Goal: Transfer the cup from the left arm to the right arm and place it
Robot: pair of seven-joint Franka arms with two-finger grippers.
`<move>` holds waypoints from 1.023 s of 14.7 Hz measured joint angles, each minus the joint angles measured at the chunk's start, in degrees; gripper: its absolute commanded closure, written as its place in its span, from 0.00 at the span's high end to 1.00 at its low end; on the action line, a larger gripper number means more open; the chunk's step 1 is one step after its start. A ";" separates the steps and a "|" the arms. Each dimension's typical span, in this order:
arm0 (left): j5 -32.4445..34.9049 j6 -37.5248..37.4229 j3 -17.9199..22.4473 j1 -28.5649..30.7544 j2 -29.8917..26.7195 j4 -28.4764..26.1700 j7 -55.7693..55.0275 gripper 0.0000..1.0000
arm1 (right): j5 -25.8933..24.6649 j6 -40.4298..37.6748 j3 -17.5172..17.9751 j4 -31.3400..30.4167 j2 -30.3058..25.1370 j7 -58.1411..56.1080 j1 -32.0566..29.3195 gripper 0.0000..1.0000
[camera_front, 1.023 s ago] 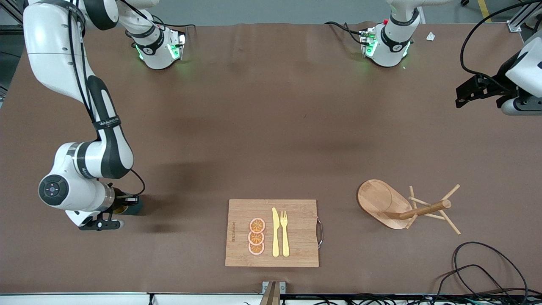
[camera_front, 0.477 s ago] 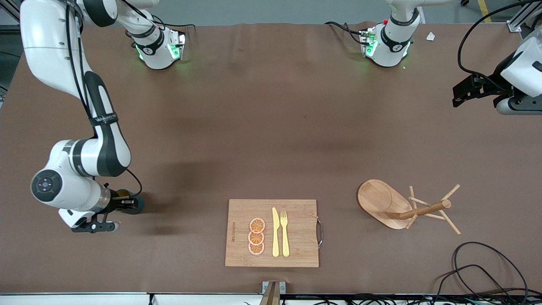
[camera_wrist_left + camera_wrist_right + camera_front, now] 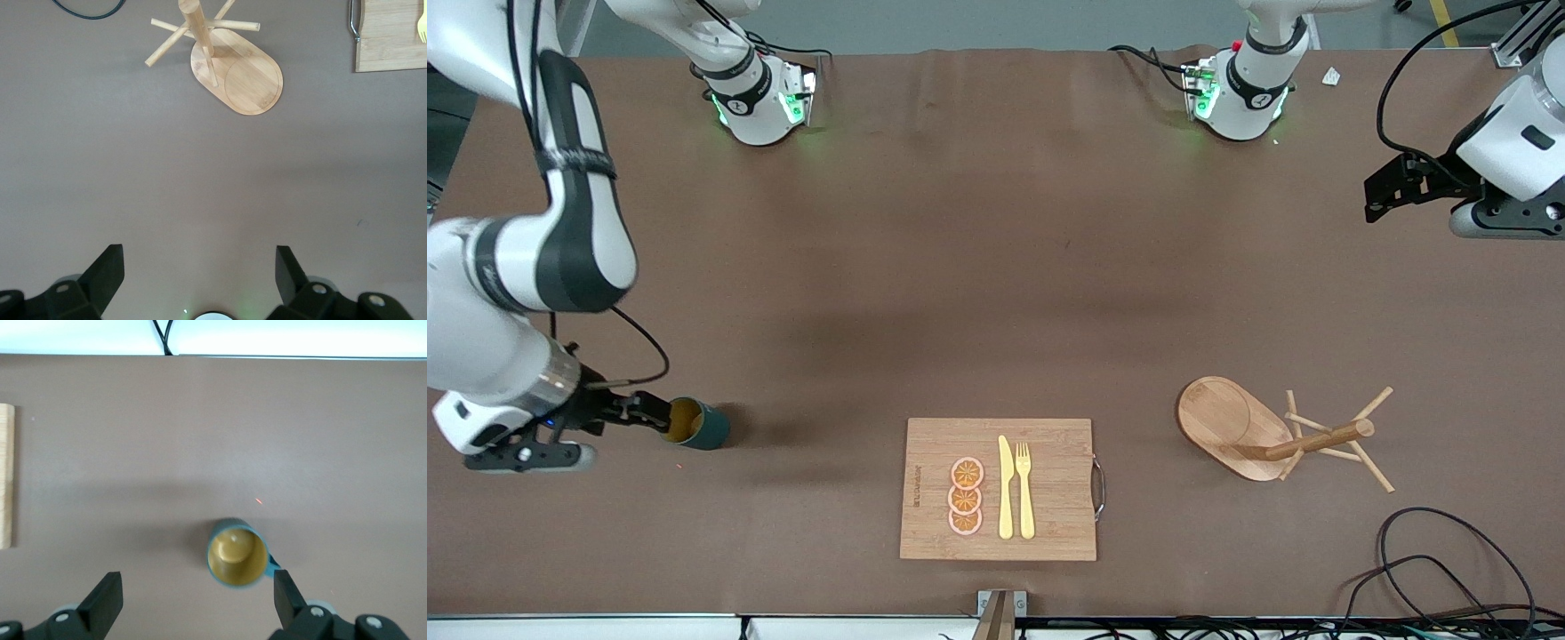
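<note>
Right now the cup [image 3: 696, 424] stands upright on the worktop [image 3: 996, 267] toward the right arm's end, tan inside showing, level with the cutting board [image 3: 999, 489] and well apart from it. The right claw [image 3: 636, 411] hangs well above it, on the side away from the board, its fingers spread wide and gripping nothing. In the right wrist view the cup [image 3: 237, 553] sits just ahead of the two open fingers [image 3: 100, 603], clear of both pads, its little handle poking out toward one finger. So the key relation: the cup lies well below the right claw along its reach, free and untouched.

Over at the left arm's end, the left claw [image 3: 1376, 194] hovers high above bare worktop, fingers likewise parted and empty, with the wooden peg rack [image 3: 1272, 431] nearer the front camera than the spot it hangs over; the left wrist view shows that rack [image 3: 227, 63] well out ahead. That arm appears to be waiting.

By the look of things the cup is set down, so the placing seems done or all but done. The right arm is far the closer to the cup; any next move would call for a clean straight path so no finger clips that handle.
</note>
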 measured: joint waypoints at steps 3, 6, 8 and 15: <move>0.00 -0.02 0.00 0.04 -0.64 -0.48 -0.12 1.00 | 0.00 -6.88 -0.13 0.06 -5.87 1.93 -1.19 1.00; 0.00 -0.02 -0.01 0.05 -1.90 -1.86 -1.12 1.00 | -0.03 -12.63 -0.10 -0.24 -12.13 5.65 -1.34 1.00; 0.00 0.10 -0.01 0.07 -2.94 -3.34 -1.18 1.00 | -0.09 -13.87 -0.14 -1.35 -15.57 6.45 -1.43 1.00; 0.00 0.58 -0.01 0.08 -3.66 -4.07 -1.06 1.00 | -0.20 -14.14 0.06 -12.61 -26.18 6.57 -1.84 1.00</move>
